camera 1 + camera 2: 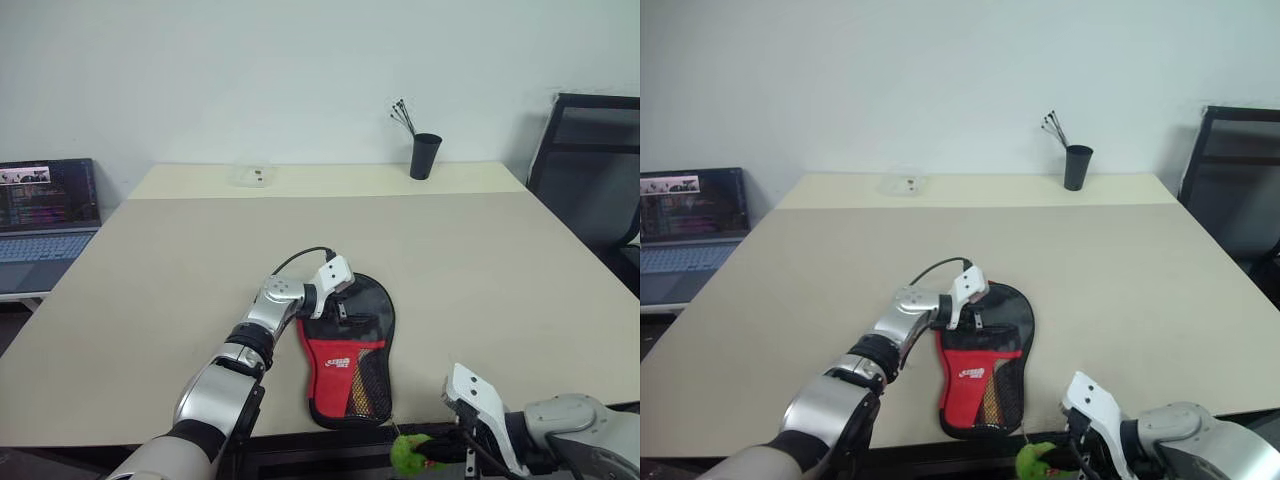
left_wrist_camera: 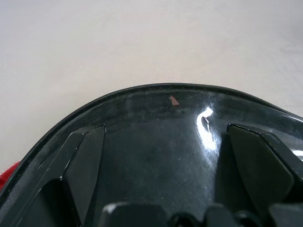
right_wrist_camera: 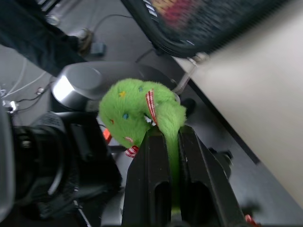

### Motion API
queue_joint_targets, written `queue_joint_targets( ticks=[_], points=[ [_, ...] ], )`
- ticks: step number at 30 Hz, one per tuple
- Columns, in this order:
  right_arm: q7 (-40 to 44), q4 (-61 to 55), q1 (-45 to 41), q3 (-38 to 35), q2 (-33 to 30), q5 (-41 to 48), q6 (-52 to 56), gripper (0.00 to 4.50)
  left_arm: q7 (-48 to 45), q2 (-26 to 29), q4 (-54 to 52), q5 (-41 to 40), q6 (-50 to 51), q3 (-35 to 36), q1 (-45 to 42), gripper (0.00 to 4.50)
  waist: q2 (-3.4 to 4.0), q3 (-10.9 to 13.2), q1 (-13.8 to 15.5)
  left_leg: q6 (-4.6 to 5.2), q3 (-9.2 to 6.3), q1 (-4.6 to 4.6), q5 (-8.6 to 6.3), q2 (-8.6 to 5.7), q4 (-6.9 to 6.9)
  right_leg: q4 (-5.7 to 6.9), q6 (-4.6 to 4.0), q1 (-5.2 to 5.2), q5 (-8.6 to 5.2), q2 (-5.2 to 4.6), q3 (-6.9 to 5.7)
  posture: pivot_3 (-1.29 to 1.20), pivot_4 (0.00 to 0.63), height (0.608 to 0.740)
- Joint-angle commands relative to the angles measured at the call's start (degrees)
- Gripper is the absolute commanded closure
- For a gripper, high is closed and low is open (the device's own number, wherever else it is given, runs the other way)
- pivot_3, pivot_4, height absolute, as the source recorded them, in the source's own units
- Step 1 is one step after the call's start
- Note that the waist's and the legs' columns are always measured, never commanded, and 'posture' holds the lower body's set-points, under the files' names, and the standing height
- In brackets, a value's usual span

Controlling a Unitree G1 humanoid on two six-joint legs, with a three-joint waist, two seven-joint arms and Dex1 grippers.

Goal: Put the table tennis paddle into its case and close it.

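Spreading wide, the left gripper (image 1: pixel 343 312) is resting its two black fingers (image 2: pixel 87 161) apart on the glossy black top of the case (image 1: pixel 350 352), holding nothing. The right gripper (image 3: pixel 171 142) is pinching its jaws together on a fuzzy green toy (image 3: pixel 137 113), just off the near edge of the table (image 1: pixel 480 270).

The case is lying flat near that edge, round end away from the robot, red panel and mesh pocket toward it. A yellowish shape is showing through the mesh, likely the handle of the table tennis paddle (image 1: pixel 357 393), so the bat is probably sitting inside already.

The fabric cover is looking soft, light and slippery on top; pinching the zip edge should be safer than pressing the shiny face.

A black cup (image 1: pixel 425 156) at the far edge is holding thin sticks.
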Motion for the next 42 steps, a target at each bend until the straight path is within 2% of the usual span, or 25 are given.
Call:
queue_joint_targets(
  ticks=[1,7,10,15,18,21,23,28,32,36,42],
  points=[
    [-0.6,-1.8,-0.6,2.1,0.8,1.3,-0.6,4.48,0.9,0.5,1.5,2.5,0.2,-1.7,1.2,0.0,-0.01,0.0,0.0,0.01,0.01,0.0,-0.02,0.0,0.0,-0.02,0.0,0.01,0.0,0.0,0.01,0.0,0.15,0.74],
    [-0.3,0.2,-2.8,1.4,0.4,1.9,-1.6,4.48,0.8,0.8,0.9,2.2,0.1,-1.5,1.5,0.0,-0.01,0.0,0.0,0.01,0.0,0.0,-0.04,0.0,0.01,-0.01,0.0,0.01,0.0,-0.01,0.0,0.0,0.15,0.74],
    [3.6,-0.9,-3.4,0.1,-2.4,3.4,-3.6,3.72,1.0,0.7,0.9,2.1,-0.1,-1.4,1.4,0.0,0.0,0.0,0.0,0.01,0.01,0.0,-0.04,0.0,0.01,-0.01,0.0,0.01,0.0,-0.01,0.0,0.0,0.15,0.74],
    [4.4,-1.6,-8.4,-4.1,-2.2,8.9,-3.7,2.08,1.3,0.7,0.4,2.0,-0.7,-1.3,1.5,0.0,-0.01,0.0,0.0,0.01,-0.01,0.02,-0.04,0.0,0.02,0.01,0.01,0.01,0.01,-0.01,-0.01,0.0,0.15,0.74],
    [2.9,0.5,-12.7,-7.4,-0.6,12.2,-3.2,2.08,1.0,1.0,-1.0,1.3,-1.4,-0.8,1.9,0.0,-0.01,0.0,-0.1,0.01,-0.04,0.01,-0.04,0.0,0.01,-0.01,0.02,0.03,0.02,-0.01,-0.04,0.0,0.15,0.74],
    [0.9,6.1,-17.2,-7.3,2.0,10.1,-5.6,2.08,-0.4,2.3,-5.1,-0.7,-1.1,0.6,2.9,0.0,-0.04,0.0,-0.3,0.01,-0.03,0.02,-0.04,0.03,0.01,0.0,0.09,0.02,0.06,0.0,-0.01,0.0,0.15,0.74],
    [0.7,9.5,-18.7,-6.1,2.9,7.4,-8.5,2.08,-1.2,3.8,-8.9,-2.0,-0.8,1.6,3.6,0.0,-0.05,0.1,-0.2,0.02,-0.04,0.0,-0.04,0.03,0.0,-0.01,0.09,0.02,0.06,-0.01,-0.02,0.0,0.15,0.74],
    [1.1,22.4,-23.9,-1.3,7.9,-4.7,-23.6,2.08,-0.6,8.3,-23.6,-7.2,5.9,5.8,6.6,0.0,0.01,0.2,-0.8,0.02,0.14,-0.19,-0.04,0.06,-0.04,0.02,0.09,-0.3,0.06,0.04,0.17,0.0,0.15,0.74],
    [3.2,34.8,-27.6,0.8,11.5,-11.6,-34.5,2.08,2.1,12.6,-39.9,-12.1,14.7,10.3,14.9,0.0,0.04,0.2,-1.2,0.02,0.21,-0.36,-0.04,0.06,-0.01,0.03,0.1,-0.44,0.07,0.05,0.27,0.0,0.15,0.74],
    [7.0,47.1,-31.4,0.3,13.1,-14.8,-42.1,2.08,4.3,17.5,-57.9,-16.6,24.1,14.7,29.3,0.0,0.11,0.2,-1.8,0.02,0.28,-0.38,-0.04,0.1,-0.04,0.09,0.12,-0.64,0.06,0.02,0.57,0.0,0.15,0.74],
    [11.8,57.8,-34.6,-2.7,12.2,-15.9,-47.5,2.08,8.9,19.5,-70.1,-20.1,31.8,16.8,40.8,0.0,0.15,0.3,-0.9,0.01,0.3,-0.41,-0.03,0.13,0.01,0.25,0.11,-0.71,0.07,0.0,0.44,0.0,0.15,0.74]
  ],
)
